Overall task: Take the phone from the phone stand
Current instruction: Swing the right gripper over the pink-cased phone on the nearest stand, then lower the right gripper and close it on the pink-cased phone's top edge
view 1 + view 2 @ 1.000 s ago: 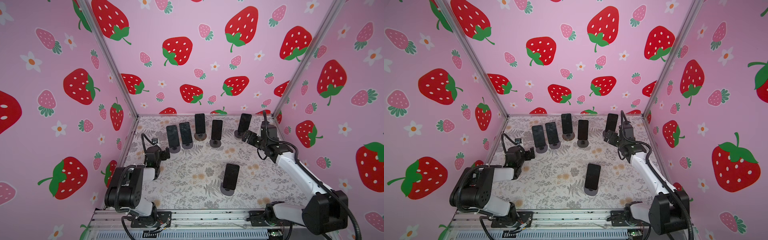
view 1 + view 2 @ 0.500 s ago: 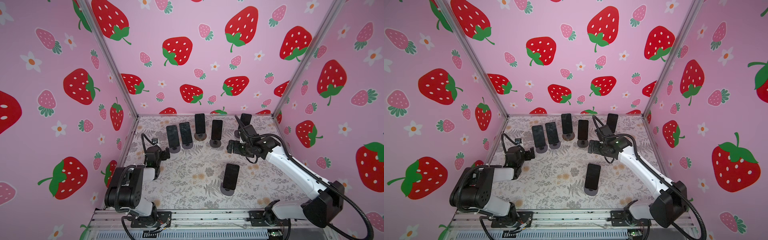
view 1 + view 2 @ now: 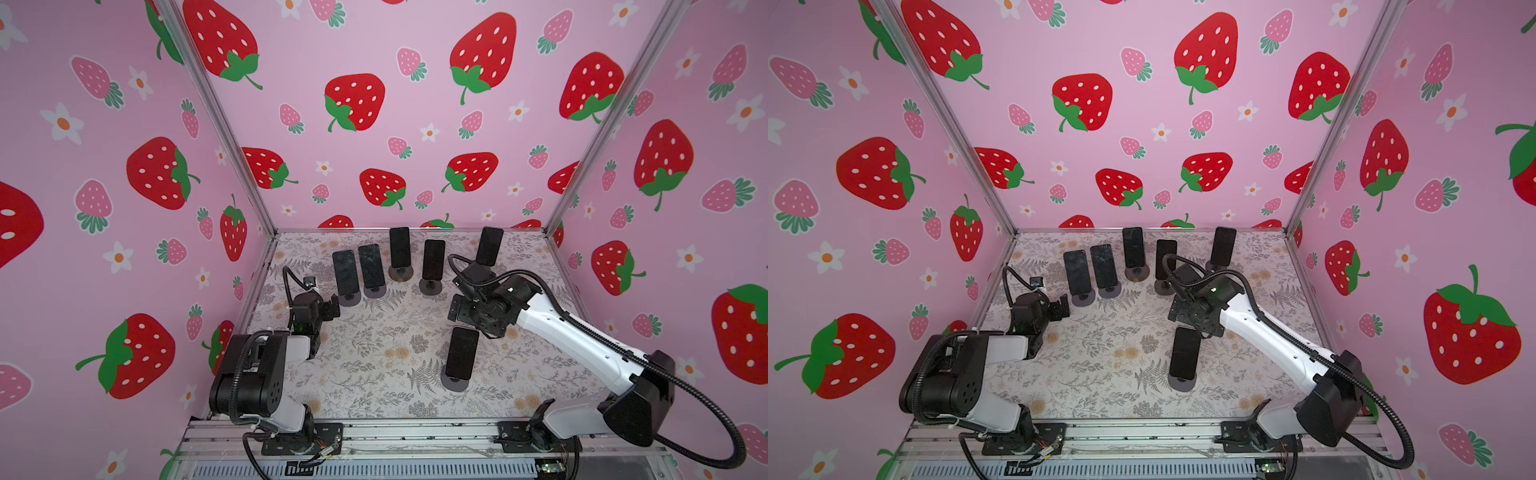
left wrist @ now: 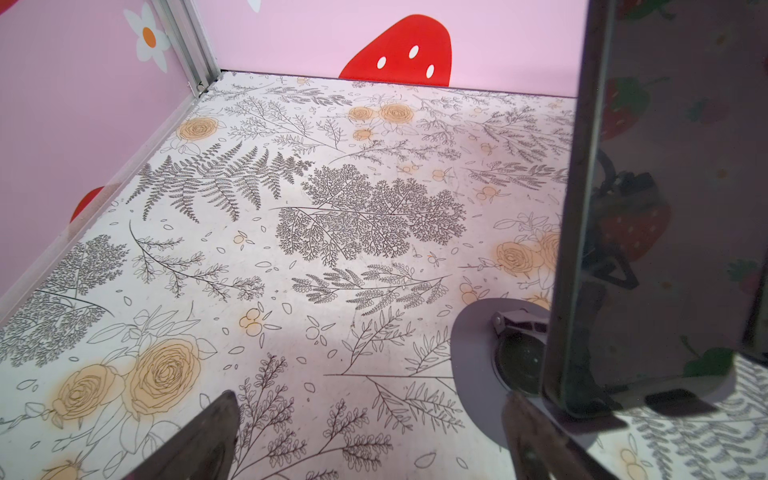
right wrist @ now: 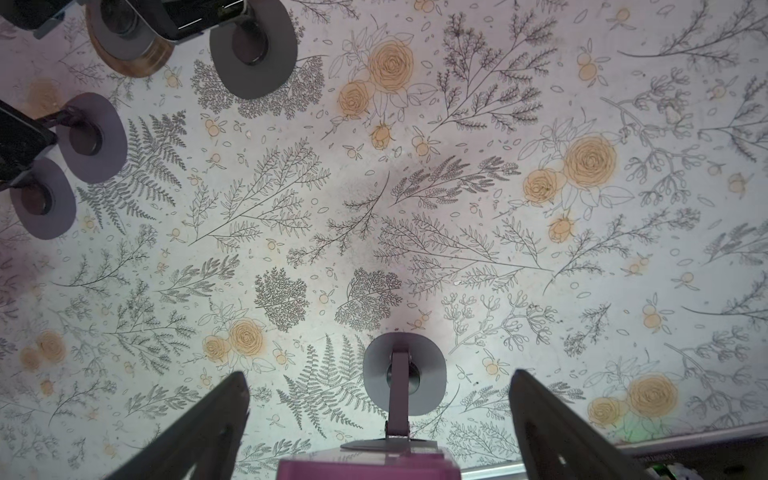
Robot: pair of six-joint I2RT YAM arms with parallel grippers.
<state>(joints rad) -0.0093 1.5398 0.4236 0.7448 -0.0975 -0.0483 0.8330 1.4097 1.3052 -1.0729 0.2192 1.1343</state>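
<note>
The flowery table [image 3: 365, 349] holds six dark-screened phones on little stands. The right arm [image 3: 582, 336] reaches in from 4 o'clock, I think to get the one phone that stands alone. The left arm [image 3: 266, 365] is folded up at 9 o'clock, likely to keep out of the way. Five phones make a back row [image 3: 400, 247] at 12 o'clock.

The phone [image 3: 462, 353] to take sits at about 5 o'clock from the table's middle, well apart from that row. It is flat and pink-backed with a dark screen. It leans back on its phone stand [image 3: 455, 382], a round grey foot with a thin arm. Its top edge is free, so it looks easy to lift.

The right gripper [image 5: 378, 374] hangs just above that top edge, wide open and empty. It has one finger out to each side, ready to come down and pinch. The left gripper [image 3: 330, 305] is wide open too and holds nothing
</note>
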